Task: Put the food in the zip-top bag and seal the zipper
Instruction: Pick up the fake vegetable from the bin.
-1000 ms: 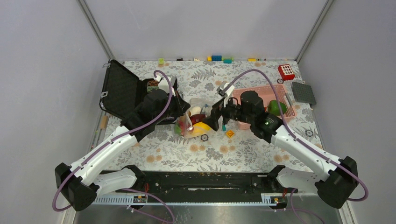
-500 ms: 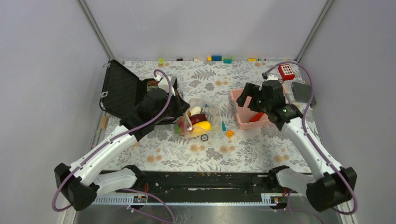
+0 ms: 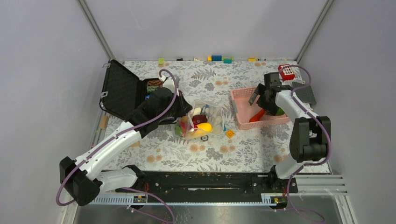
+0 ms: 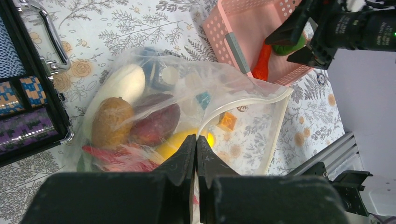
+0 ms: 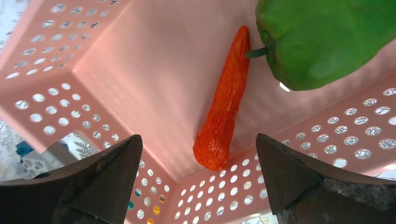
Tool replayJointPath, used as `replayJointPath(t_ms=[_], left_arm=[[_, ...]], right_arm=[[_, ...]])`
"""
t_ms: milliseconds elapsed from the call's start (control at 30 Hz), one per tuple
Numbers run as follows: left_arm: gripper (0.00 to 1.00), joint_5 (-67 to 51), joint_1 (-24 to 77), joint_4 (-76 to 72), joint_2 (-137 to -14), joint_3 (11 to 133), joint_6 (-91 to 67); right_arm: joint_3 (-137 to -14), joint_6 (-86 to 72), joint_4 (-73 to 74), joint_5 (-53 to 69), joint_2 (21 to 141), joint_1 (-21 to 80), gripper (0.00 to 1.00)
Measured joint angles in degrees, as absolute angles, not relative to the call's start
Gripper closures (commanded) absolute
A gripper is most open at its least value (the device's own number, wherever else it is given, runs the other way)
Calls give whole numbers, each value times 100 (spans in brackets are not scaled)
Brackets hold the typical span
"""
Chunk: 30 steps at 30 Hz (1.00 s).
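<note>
We see the left gripper (image 4: 196, 141) pinched tight on the mouth edge of the zip-top bag (image 4: 243, 116), mid-table, with the white radish (image 4: 122, 84) and yellow mango (image 4: 180, 142) inside. The right gripper (image 5: 197, 140) is spread wide, holding nothing, over the orange carrot (image 5: 223, 109) and green pepper (image 5: 322, 37) in the pink basket (image 5: 116, 70) near the table's right edge.

Orange carrot (image 5: 223, 109), green pepper (image 5: 327, 37), pink basket (image 5: 140, 60), floral table (image 3: 252, 149).
</note>
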State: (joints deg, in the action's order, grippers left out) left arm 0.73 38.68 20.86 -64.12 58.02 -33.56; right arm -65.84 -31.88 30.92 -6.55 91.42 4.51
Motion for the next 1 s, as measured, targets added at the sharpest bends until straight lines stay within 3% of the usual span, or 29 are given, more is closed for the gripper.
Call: replayJointPath(t_ms=[500,1000], left_arm=[[100,-91,3868,2298,-6707,6077,-3409],[100,-16,3868,2467,-6938,6263,-3310]], right_arm=[[-7089,-3540,3146,-388,10372,449,1],[-7328,-3599,3028,268,10812,462,16]])
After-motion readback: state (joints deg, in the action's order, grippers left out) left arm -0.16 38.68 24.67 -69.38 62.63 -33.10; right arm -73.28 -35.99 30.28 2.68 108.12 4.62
